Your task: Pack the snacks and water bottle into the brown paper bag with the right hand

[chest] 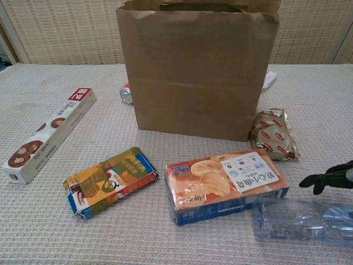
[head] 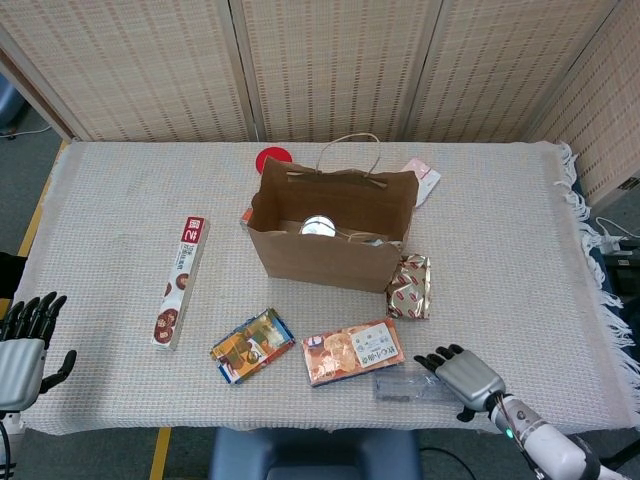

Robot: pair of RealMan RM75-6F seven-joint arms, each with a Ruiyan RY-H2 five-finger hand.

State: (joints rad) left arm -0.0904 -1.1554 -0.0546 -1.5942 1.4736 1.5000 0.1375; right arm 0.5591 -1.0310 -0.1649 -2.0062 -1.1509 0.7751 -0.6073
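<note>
Brown paper bag [head: 330, 235]: stood upright and open near the table's centre, twine handles up; a round silvery item lay inside, otherwise its contents could not be made out.

Water bottle [chest: 306, 222]: clear plastic, lay on its side at the bag's 5 o'clock, near the table's front edge, just beside the orange biscuit box.

Orange biscuit box [head: 353, 351]: lay flat at the bag's 6 o'clock.

Yellow-green snack pack [head: 251, 345]: lay flat at the bag's 7 o'clock, left of the biscuit box.

Red-and-gold foil packet [head: 409, 286]: rested against the bag's lower right corner, at 4 o'clock.

Long white cookie box [head: 181, 281]: lay lengthwise at the bag's 9 o'clock, well apart from it.

Red can [chest: 126, 94]: on its side behind the bag's left corner, partly hidden.

Right hand [head: 462, 377]: over the bottle's cap end, fingers spread, holding nothing; contact with the bottle could not be told.

Left hand [head: 22, 345]: at the table's front left edge, 8 o'clock from the bag, fingers apart, holding nothing.
</note>
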